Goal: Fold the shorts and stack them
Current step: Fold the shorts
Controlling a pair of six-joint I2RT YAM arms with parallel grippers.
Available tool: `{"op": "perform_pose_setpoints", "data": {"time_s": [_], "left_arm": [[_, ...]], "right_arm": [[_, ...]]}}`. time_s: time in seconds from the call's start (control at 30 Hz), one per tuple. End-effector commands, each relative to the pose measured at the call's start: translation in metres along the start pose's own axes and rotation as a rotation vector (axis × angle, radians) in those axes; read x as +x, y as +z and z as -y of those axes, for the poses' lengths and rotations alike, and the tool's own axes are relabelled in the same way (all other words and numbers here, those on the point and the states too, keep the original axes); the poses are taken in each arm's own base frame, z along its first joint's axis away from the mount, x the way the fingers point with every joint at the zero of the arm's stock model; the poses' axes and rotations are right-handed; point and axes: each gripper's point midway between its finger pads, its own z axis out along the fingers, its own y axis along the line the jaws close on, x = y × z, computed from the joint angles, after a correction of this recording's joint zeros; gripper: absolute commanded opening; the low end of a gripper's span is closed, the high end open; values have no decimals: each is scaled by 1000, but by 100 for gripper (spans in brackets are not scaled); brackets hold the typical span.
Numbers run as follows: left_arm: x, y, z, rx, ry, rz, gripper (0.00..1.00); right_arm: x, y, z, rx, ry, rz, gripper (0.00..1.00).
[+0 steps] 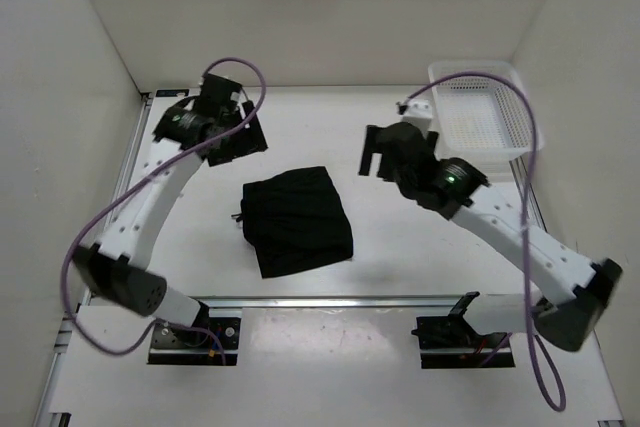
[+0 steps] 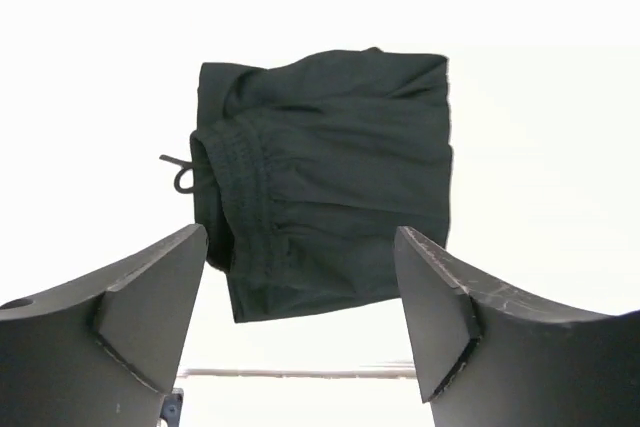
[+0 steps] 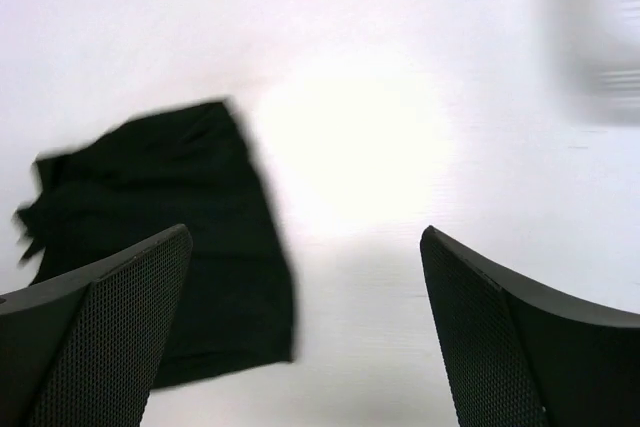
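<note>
The black shorts [image 1: 297, 220] lie folded into a compact rectangle on the white table, between the two arms. In the left wrist view the shorts [image 2: 330, 177] show their gathered waistband and a drawstring [image 2: 180, 175] sticking out at the left. My left gripper [image 1: 243, 139] hovers behind and to the left of the shorts, open and empty [image 2: 300, 237]. My right gripper [image 1: 375, 155] hovers to the right of the shorts, open and empty [image 3: 305, 237]. In the right wrist view the shorts [image 3: 170, 217] lie at the left, blurred.
A white plastic mesh basket [image 1: 475, 117] stands at the back right corner, beside the right arm. White walls enclose the table on the left, back and right. A metal rail [image 1: 340, 300] runs along the near edge.
</note>
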Motion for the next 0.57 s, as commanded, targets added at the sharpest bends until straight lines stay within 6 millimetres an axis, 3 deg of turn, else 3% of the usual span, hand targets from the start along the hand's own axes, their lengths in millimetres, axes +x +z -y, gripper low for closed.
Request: {"op": "perform_pose_setpoints", "data": {"time_s": [0.0,0.07,0.1,0.13,0.23,0.4,0.53], "left_arm": [[-5,-66,-19,35,4,113,87],[-9,-80,-27,42,-16,176,87],[-2,-80,-34,28,-24,175,87],[-5,-93,-43,32,-64,232,87],[3,-102,-59,34,-115,278,88],[15,-99,-72,13,-148,267,88],[20,-102,-74,14,-170,264,88]], "right_arm": [[-9,-31,83,320,-41,96,100],[-7,-51,112,390,-13,131,100],[-5,-58,121,414,-6,141,100],[-8,-71,134,441,23,180,100],[6,-87,155,464,69,192,100],[26,-89,171,512,50,173,100],[33,-80,171,554,1,134,100]]}}
